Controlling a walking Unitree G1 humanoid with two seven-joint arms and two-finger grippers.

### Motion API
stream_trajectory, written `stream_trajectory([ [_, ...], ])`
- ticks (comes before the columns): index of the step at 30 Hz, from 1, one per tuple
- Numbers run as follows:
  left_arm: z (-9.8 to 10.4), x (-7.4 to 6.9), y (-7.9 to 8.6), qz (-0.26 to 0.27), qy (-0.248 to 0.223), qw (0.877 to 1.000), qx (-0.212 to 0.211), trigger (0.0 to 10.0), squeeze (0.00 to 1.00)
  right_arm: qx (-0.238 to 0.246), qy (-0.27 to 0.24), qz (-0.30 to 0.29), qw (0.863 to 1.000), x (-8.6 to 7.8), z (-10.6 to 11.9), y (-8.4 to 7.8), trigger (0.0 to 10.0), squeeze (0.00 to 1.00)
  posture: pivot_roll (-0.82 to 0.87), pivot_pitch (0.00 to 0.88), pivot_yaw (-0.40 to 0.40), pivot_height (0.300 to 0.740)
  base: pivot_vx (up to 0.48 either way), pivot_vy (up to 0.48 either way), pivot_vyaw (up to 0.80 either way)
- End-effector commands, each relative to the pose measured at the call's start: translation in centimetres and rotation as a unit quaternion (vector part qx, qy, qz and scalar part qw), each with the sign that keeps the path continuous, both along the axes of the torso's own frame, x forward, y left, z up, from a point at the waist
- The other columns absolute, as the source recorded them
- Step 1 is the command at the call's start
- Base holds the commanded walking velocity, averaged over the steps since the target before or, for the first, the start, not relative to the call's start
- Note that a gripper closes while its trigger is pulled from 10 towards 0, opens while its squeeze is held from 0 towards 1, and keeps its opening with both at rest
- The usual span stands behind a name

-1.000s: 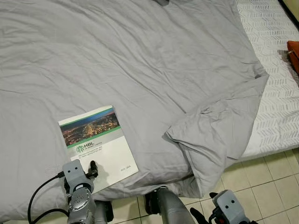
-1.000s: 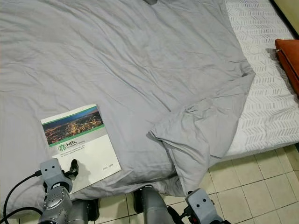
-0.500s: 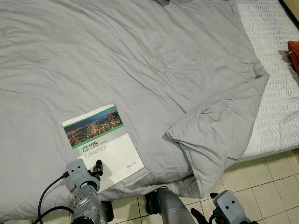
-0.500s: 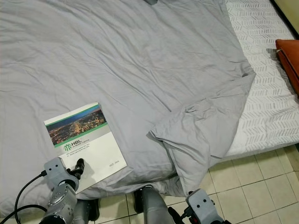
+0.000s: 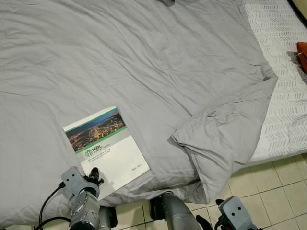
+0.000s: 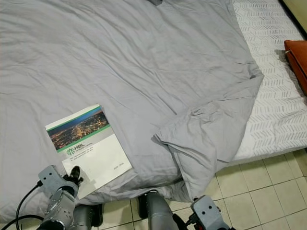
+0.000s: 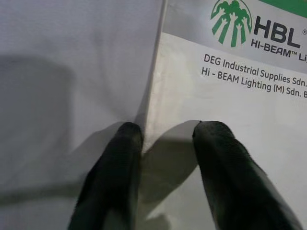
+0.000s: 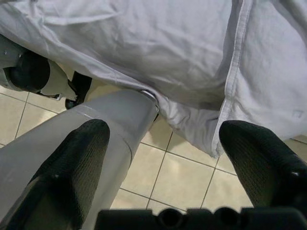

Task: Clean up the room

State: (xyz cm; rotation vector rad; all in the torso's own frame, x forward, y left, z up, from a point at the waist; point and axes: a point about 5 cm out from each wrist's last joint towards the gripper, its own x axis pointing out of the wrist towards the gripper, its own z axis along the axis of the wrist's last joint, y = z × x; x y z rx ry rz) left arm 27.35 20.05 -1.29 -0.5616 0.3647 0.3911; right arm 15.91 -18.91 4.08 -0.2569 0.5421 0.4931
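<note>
Nearest to the robot, the right gripper (image 8: 163, 143) hangs low over the beige tiled floor (image 5: 273, 191) beside the bed, its two black textured fingers (image 8: 72, 167) spread wide with nothing between them. In the head views the grey top of this wrist and its black fingers are seen, cut by the lower edge.

The left gripper (image 7: 165, 132) is at the near left part of the bed, with a black cable looping from its wrist. Its fingers stand a narrow gap apart across the near left edge of the thin glossy brochure with a white cover, a green band and a city night photo (image 5: 105, 143). One finger (image 7: 115, 163) is on the cloth side, the other (image 7: 230, 167) lies over the white cover. They do not pinch the paper yet: its edge shows in the gap between them.

The brochure lies flat and turned a little on the wrinkled soft grey duvet (image 5: 144, 62), close to the near edge of the bed.

To the right, one corner of the duvet is folded back in a thick lump (image 5: 220, 139) and uncovers a white mattress sheet with a chevron pattern (image 5: 288, 110). Further right, an orange object (image 6: 297, 57) is cut by the frame, so its shape is not clear.
</note>
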Motion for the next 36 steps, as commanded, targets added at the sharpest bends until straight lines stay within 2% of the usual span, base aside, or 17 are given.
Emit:
stream_trajectory([
  [1, -0.4, -0.3, -1.4, -0.045, -0.002, 0.999, -0.003, 0.0, 0.0, -0.009, 0.026, -0.009, 1.0, -0.7, -1.1, -0.3, 10.0, 0.0, -0.25, 0.474, -0.182, 0.74, 0.0, 0.0, 0.0],
  [3, 0.2, 0.2, -1.3, -0.055, -0.02, 0.998, 0.009, 0.0, 0.0, -0.008, 0.024, -0.01, 1.0, -0.3, -1.3, -0.3, 10.0, 0.0, -0.22, 0.446, -0.161, 0.74, 0.0, 0.0, 0.0],
  [5, 2.6, 1.2, -1.1, -0.083, -0.086, 0.992, 0.037, 0.0, 0.0, 0.0, 0.007, -0.017, 1.0, 1.6, -1.8, 0.2, 10.0, 0.0, -0.15, 0.364, -0.117, 0.74, 0.0, 0.0, 0.0],
  [9, 3.9, 1.5, -1.1, -0.098, -0.118, 0.987, 0.044, 0.0, 0.0, 0.009, -0.007, -0.024, 1.0, 3.4, -2.1, 0.7, 10.0, 0.0, -0.1, 0.292, -0.084, 0.74, 0.0, 0.0, 0.0],
  [11, 5.3, 1.8, -1.3, -0.123, -0.147, 0.98, 0.061, 0.0, 0.0, 0.022, -0.027, -0.039, 0.999, 5.5, -2.0, 1.2, 10.0, 0.0, -0.05, 0.203, -0.055, 0.74, 0.0, 0.0, 0.0],
  [13, 6.2, 2.0, -1.5, -0.14, -0.164, 0.973, 0.079, 0.0, 0.0, 0.03, -0.04, -0.05, 0.998, 6.9, -1.8, 1.5, 10.0, 0.0, -0.03, 0.176, -0.049, 0.74, 0.0, 0.0, 0.0],
  [18, 7.6, 2.1, -2.0, -0.177, -0.18, 0.962, 0.108, 0.0, 0.0, 0.04, -0.061, -0.059, 0.996, 9.5, -1.8, 2.1, 10.0, 0.0, 0.02, 0.074, -0.025, 0.74, 0.0, 0.0, 0.0],
  [20, 7.8, 2.1, -2.2, -0.187, -0.183, 0.958, 0.117, 0.0, 0.0, 0.041, -0.064, -0.062, 0.995, 9.8, -1.8, 2.1, 10.0, 0.0, 0.02, 0.068, -0.023, 0.74, 0.0, 0.0, 0.0],
  [24, 7.1, 2.3, -2.9, -0.222, -0.144, 0.951, 0.159, 0.0, 0.0, 0.05, -0.068, -0.079, 0.993, 10.9, -1.9, 2.2, 10.0, 0.0, 0.03, 0.043, -0.02, 0.74, 0.0, 0.0, 0.0],
  [25, 6.9, 3.1, -2.8, -0.225, -0.119, 0.941, 0.224, 10.0, 1.0, 0.049, -0.073, -0.076, 0.993, 11.1, -1.9, 2.4, 10.0, 0.0, 0.02, 0.059, -0.029, 0.74, 0.0, 0.0, 0.0],
  [27, 7.2, 4.0, -2.3, -0.22, -0.115, 0.932, 0.265, 10.0, 1.0, 0.045, -0.082, -0.074, 0.993, 11.1, -1.6, 2.4, 10.0, 0.0, 0.01, 0.065, -0.032, 0.74, 0.0, 0.0, 0.0],
  [30, 8.4, 4.8, -1.0, -0.2, -0.122, 0.926, 0.296, 10.0, 1.0, 0.049, -0.109, -0.066, 0.991, 11.0, -0.9, 2.3, 10.0, 0.0, -0.03, 0.074, -0.022, 0.74, 0.0, 0.0, 0.0],
  [31, 8.7, 4.6, -0.8, -0.206, -0.13, 0.916, 0.319, 10.0, 1.0, 0.055, -0.12, -0.066, 0.989, 10.9, -0.6, 2.3, 10.0, 0.0, -0.03, 0.076, -0.02, 0.74, 0.0, 0.0, 0.0],
  [32, 8.7, 4.0, -0.9, -0.216, -0.135, 0.906, 0.337, 10.0, 1.0, 0.062, -0.13, -0.072, 0.987, 10.8, -0.3, 2.2, 10.0, 0.0, -0.04, 0.077, -0.014, 0.74, 0.0, 0.0, 0.0],
  [33, 8.4, 3.0, -1.1, -0.221, -0.137, 0.905, 0.337, 10.0, 1.0, 0.073, -0.145, -0.083, 0.983, 10.7, 0.2, 2.0, 10.0, 0.0, -0.04, 0.076, -0.01, 0.74, 0.0, 0.0, 0.0],
  [35, 7.6, 0.4, -1.7, -0.219, -0.136, 0.909, 0.327, 10.0, 1.0, 0.1, -0.184, -0.115, 0.971, 10.1, 1.8, 1.6, 10.0, 0.0, -0.04, 0.076, 0.004, 0.74, 0.0, 0.0, 0.0],
  [36, 7.6, 0.4, -1.7, -0.219, -0.136, 0.909, 0.327, 10.0, 1.0, 0.1, -0.184, -0.115, 0.971, 10.1, 1.8, 1.6, 10.0, 0.0, -0.04, 0.076, 0.004, 0.74, 0.0, 0.0, 0.0],
])
